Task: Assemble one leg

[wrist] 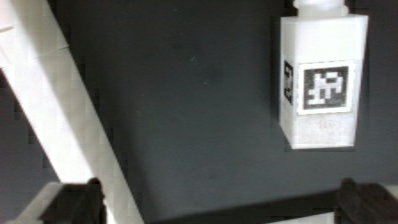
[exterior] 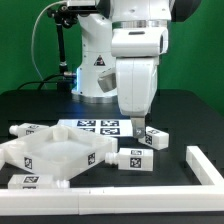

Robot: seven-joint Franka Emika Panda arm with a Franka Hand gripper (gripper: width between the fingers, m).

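A leg (exterior: 155, 138), a stubby white block with a square tag, lies on the black table to the exterior view's right of the marker board. My gripper (exterior: 137, 122) hangs well above the table, near the front middle leg. In the wrist view the front middle leg (wrist: 320, 85) lies ahead of my gripper (wrist: 217, 205), outside the gap. The dark fingertips (wrist: 71, 203) stand wide apart with only bare table between them. The gripper is open and empty. Other legs lie at the front middle (exterior: 130, 158), back left (exterior: 25, 130) and front left (exterior: 26, 180).
A large flat white tray-like piece with corner sockets (exterior: 50, 155) lies at the exterior view's left. The marker board (exterior: 95, 127) lies behind it. A white L-shaped rail (exterior: 205, 168) borders the front right; a white bar (wrist: 63, 110) runs beside one finger in the wrist view.
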